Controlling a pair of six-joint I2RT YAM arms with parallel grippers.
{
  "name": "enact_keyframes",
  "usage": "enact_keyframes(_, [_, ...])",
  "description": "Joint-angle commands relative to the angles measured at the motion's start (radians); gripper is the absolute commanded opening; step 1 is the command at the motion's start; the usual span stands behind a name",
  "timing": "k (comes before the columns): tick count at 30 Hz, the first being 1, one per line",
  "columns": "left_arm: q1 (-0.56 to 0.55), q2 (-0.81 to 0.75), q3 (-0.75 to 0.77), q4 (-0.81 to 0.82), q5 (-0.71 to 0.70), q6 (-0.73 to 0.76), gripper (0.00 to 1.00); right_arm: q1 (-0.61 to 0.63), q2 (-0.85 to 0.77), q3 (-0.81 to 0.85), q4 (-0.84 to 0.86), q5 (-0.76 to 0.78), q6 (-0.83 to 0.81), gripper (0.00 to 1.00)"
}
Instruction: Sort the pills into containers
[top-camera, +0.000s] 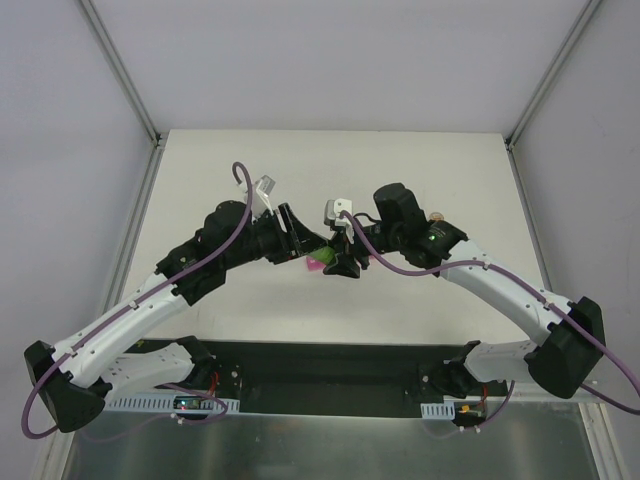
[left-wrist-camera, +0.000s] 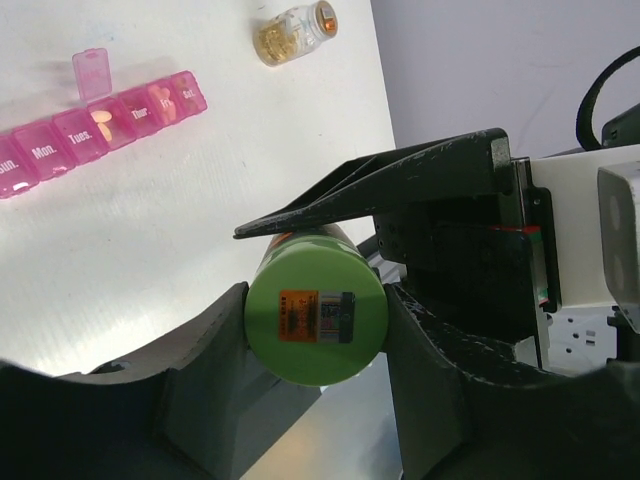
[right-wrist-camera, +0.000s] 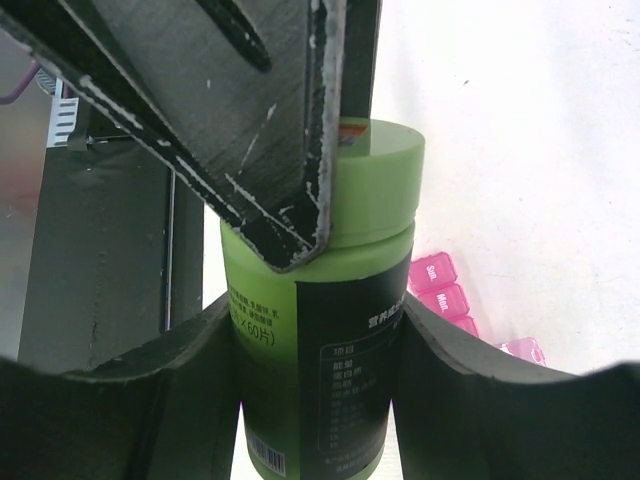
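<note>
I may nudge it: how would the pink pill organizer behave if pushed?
The pink pill organizer looks like light plastic lying flat on the smooth table, so it probably slides or pivots, not tips. Its raised lid might snag.

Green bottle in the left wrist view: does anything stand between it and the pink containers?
No object lies on the bare table between the green bottle and the containers. The small clear bottle lies off to the side. But the bottle's cap is on.

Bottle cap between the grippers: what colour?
Light green cap, matching the bottle; left wrist view best.
</note>
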Motion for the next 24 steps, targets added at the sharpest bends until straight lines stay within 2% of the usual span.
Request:
enact_keyframes(1, [-0.009,-0.015,0.037,0.012,0.034,0.015,0.24,0.005,-0.003,0.046,0.032,-0.031,-0.002,0.08])
enact_keyframes(5, [0.000,-0.017,0.041,0.014,0.107,0.055,0.18,0.005,-0.006,0.046,0.029,-0.126,0.001,0.07])
enact_keyframes(8, [0.023,-0.014,0.044,0.014,0.228,0.125,0.16,0.000,0.002,0.051,0.037,-0.252,0.027,0.07])
enact_keyframes(9, [0.034,-0.010,0.044,0.014,0.271,0.176,0.16,0.000,0.008,0.052,0.038,-0.321,0.039,0.07])
enact_keyframes(10, [0.060,-0.004,0.042,0.014,0.388,0.198,0.16,-0.001,0.023,0.055,0.043,-0.356,0.058,0.07])
enact_keyframes(13, [0.090,0.009,0.045,-0.036,0.548,0.300,0.15,-0.001,0.051,0.060,0.064,-0.459,0.117,0.07])
enact_keyframes(15, [0.103,0.016,0.060,-0.119,0.583,0.407,0.16,-0.003,0.066,0.056,0.111,-0.516,0.164,0.07])
enact_keyframes(18, [0.107,0.017,0.067,-0.149,0.658,0.536,0.16,-0.001,0.083,0.034,0.230,-0.582,0.294,0.08])
enact_keyframes(20, [0.107,0.014,0.067,-0.147,0.734,0.619,0.18,-0.001,0.099,0.026,0.321,-0.619,0.386,0.07])
enact_keyframes(22, [0.109,0.014,0.070,-0.139,0.803,0.664,0.20,0.003,0.103,0.025,0.346,-0.659,0.408,0.07])
enact_keyframes(24, [0.135,0.022,0.079,-0.141,0.857,0.687,0.32,0.006,0.099,0.025,0.347,-0.670,0.402,0.07])
